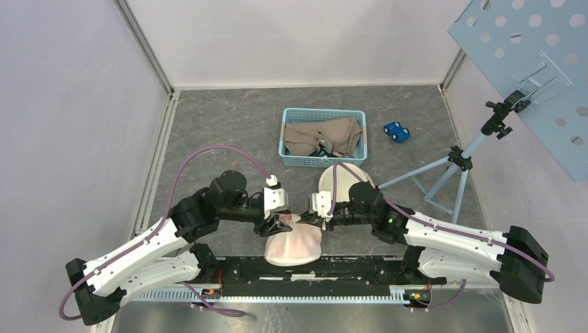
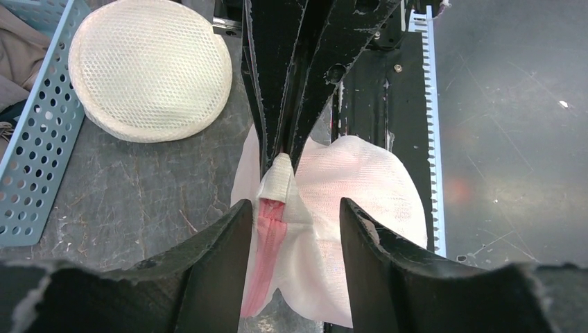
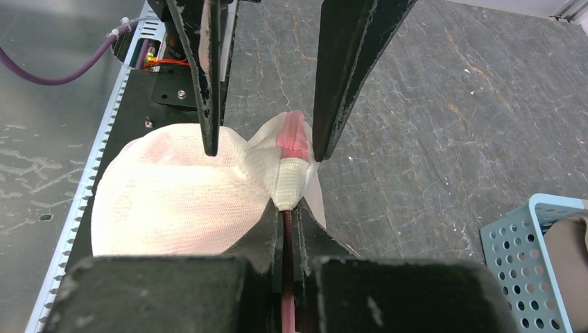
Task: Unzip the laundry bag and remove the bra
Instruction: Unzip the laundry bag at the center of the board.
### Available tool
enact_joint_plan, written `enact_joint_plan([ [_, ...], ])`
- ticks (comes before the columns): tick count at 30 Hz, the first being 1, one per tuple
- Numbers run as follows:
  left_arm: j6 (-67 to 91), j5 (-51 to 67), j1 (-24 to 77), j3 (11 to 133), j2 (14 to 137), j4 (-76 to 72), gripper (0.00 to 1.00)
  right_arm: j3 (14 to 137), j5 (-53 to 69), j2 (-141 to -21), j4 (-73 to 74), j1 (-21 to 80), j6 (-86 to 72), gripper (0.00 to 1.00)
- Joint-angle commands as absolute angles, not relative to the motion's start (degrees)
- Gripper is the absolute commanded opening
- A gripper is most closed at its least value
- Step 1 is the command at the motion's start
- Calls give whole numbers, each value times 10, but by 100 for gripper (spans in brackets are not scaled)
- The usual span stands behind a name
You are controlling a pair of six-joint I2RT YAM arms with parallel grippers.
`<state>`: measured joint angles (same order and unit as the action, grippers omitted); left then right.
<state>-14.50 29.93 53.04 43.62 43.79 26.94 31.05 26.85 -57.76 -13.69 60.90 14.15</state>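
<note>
Black fingers of the left pincer fill the bottom of its own wrist view. They stand well apart, with a raised fold of the white mesh laundry bag between them. A pink zipper strip runs along that fold, close against the inner face of one finger. The other finger stands just beside the fold, and the two are not closed on anything.

Facing it, the right pincer is clamped tight on a white fabric tab at the end of the zipper strip, pinching that end up.

The bag lies at the near edge of the dark grey stone-patterned counter, between the two arms. Its near side reaches the black base rail. A faint pink tint shows through the mesh, but I cannot tell what is inside or make out the bra.

Farther back, a round white mesh pouch lies just in front of a light blue perforated plastic basket holding beige fabric. A small blue toy car sits to the basket's right. Beyond it, a light blue tripod carries a perforated panel.
</note>
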Motion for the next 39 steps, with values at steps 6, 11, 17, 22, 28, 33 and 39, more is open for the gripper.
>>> enact_joint_plan([
  [6, -172, 282, 545, 435, 453, 242, 48, 336, 281, -574, -174, 610, 134, 0],
  [11, -177, 275, 550, 434, 456, 242, 51, 336, 282, -575, -172, 610, 134, 0],
  [17, -179, 268, 551, 429, 450, 245, 39, 337, 283, -572, -168, 610, 137, 0],
  [22, -176, 265, 551, 429, 453, 245, 32, 338, 283, -571, -169, 610, 137, 0],
  [28, -174, 266, 551, 428, 448, 238, 19, 335, 282, -568, -169, 610, 136, 2],
  [33, -157, 263, 551, 414, 412, 207, 2, 324, 269, -553, -159, 609, 145, 16],
  [39, -140, 281, 551, 411, 404, 206, 2, 302, 263, -532, -157, 600, 144, 41],
])
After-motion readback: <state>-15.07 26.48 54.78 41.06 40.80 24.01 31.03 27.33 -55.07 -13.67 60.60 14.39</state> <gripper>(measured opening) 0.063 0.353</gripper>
